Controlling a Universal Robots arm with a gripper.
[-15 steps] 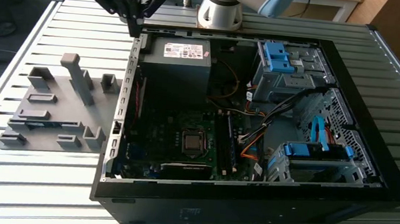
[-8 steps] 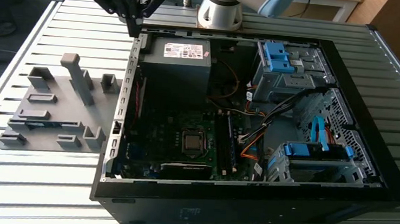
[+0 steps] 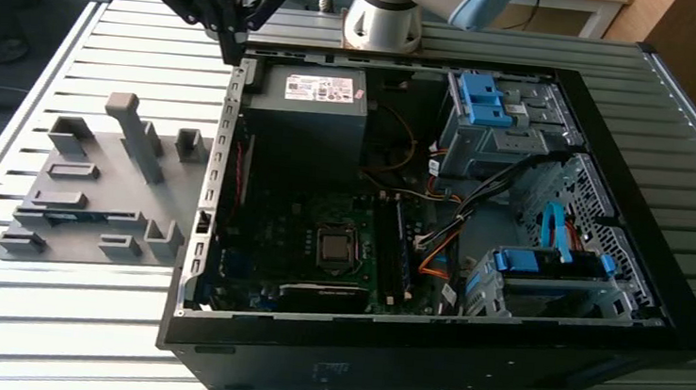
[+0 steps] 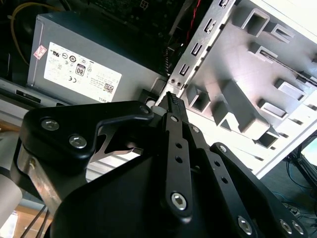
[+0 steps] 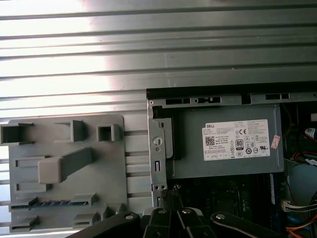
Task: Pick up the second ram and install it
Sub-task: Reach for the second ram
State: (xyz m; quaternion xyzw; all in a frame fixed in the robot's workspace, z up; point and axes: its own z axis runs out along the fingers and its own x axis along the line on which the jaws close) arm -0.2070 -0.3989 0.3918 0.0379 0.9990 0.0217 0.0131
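The second ram [image 3: 69,218] is a slim blue-green stick lying in a slot of the grey holder plate [image 3: 115,189], at the exterior view's left beside the open computer case [image 3: 436,340]. In the first wrist view the ram [image 5: 52,203] shows its row of dark chips near one corner of the holder plate [image 5: 114,148]. My gripper [image 3: 232,52] hangs above the case's rear left corner, well away from the ram. Its black fingers are shut together with nothing between them, tips [image 4: 171,97] over the case's metal edge. In the first wrist view the gripper [image 5: 173,191] points at that same edge.
Inside the case sit a grey power supply [image 3: 312,97], the motherboard [image 3: 318,249] with its processor socket, loose cables and blue drive-bay clips [image 3: 483,98]. Grey upright blocks [image 3: 138,144] stand on the holder plate. Everything rests on a slatted metal table [image 3: 60,321].
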